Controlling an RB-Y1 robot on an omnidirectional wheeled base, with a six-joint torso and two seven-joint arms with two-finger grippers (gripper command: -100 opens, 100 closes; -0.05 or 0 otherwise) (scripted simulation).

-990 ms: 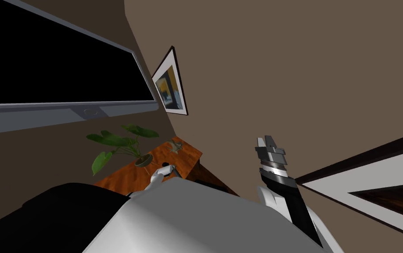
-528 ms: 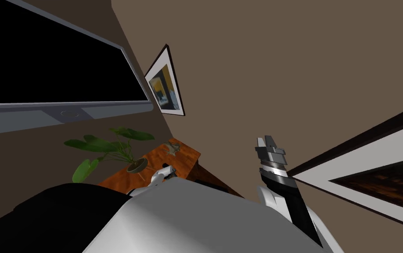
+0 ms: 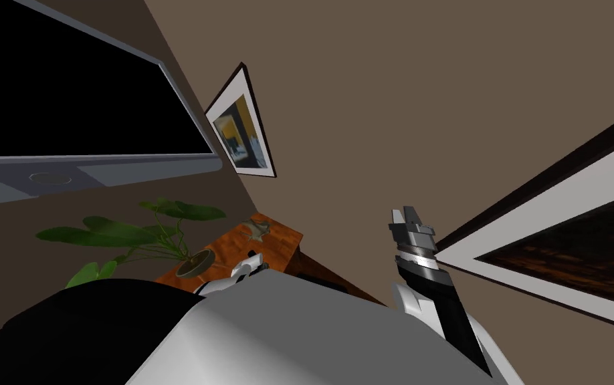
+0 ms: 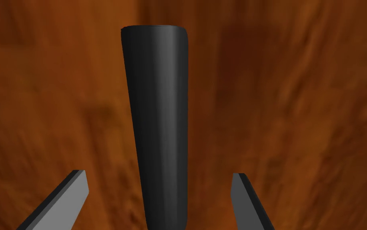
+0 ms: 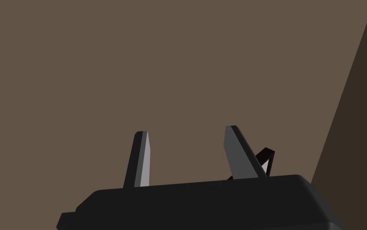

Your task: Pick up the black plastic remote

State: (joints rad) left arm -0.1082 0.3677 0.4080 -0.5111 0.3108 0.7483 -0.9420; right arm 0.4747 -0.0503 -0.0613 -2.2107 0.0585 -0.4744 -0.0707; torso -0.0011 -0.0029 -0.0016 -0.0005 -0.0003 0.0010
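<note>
Scene: An RB-Y1 robot stands at a reddish-brown wooden counter [image 3: 282,239] set in the corner of a room. A leafy green plant in a small bowl [image 3: 188,264] sits at one end.
Remote: The long, smooth black remote with a rounded body [image 4: 156,100] lies flat on the counter's bare wood, its length running straight away from the working arm. The head view puts the arm over the counter's near edge, beside the plant bowl, so the remote is judged to lie there too.
Left end effector: The left end effector [image 4: 158,173] hangs directly over the remote's near end. It is released, with its two thin grey fingers [image 4: 72,191] spread wide, one on each side of the black body and neither touching it.
Right end effector: The right end effector [image 5: 184,131] is raised at the robot's side, well apart from the counter. Its fingers are parted and it carries nothing.
Step in hand: The arm appears to be at the end of its approach, lined up to grasp, with the remote not yet gripped or lifted.
Next move: The grasp probably calls for a short descent until the fingers flank the remote's sides just above the wood. They would then close squarely across its narrow width before lifting straight up. The body is smooth and tapered, so an off-centre pinch could let it slide out.
</note>
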